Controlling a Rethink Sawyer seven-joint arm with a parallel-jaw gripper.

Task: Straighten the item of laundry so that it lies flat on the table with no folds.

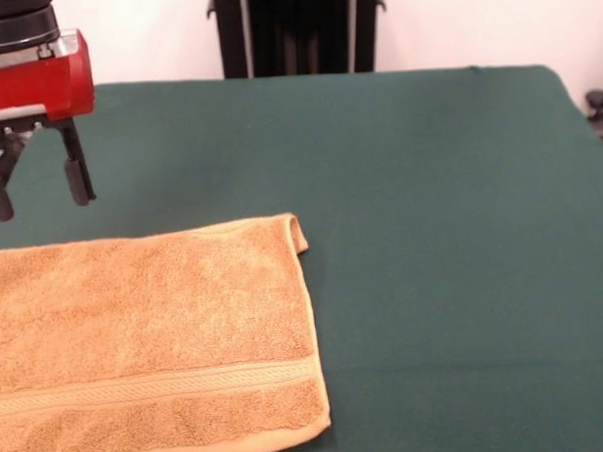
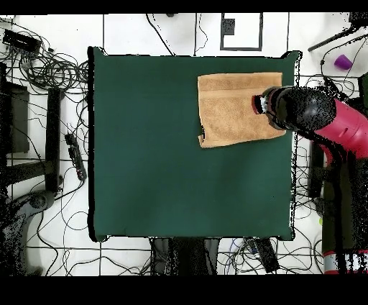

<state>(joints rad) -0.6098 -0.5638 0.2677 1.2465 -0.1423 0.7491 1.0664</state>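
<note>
The orange-tan towel (image 1: 146,333) lies spread on the green table (image 1: 430,180) at the front left. Its woven band runs near the edge closest to the camera. Its far right corner (image 1: 298,232) is curled over in a small fold. My gripper (image 1: 38,197) hangs open and empty well above the table, a little beyond the towel's far left edge. In the overhead view the towel (image 2: 230,108) sits near the table's (image 2: 158,144) upper right corner, and the gripper (image 2: 262,104) and the red and black arm (image 2: 320,119) cover its right side.
The black pedestal (image 1: 293,31) stands behind the table's far edge. Cables and stands (image 2: 43,72) lie on the floor around the table. A small purple object (image 2: 343,62) lies on the floor off the upper right corner.
</note>
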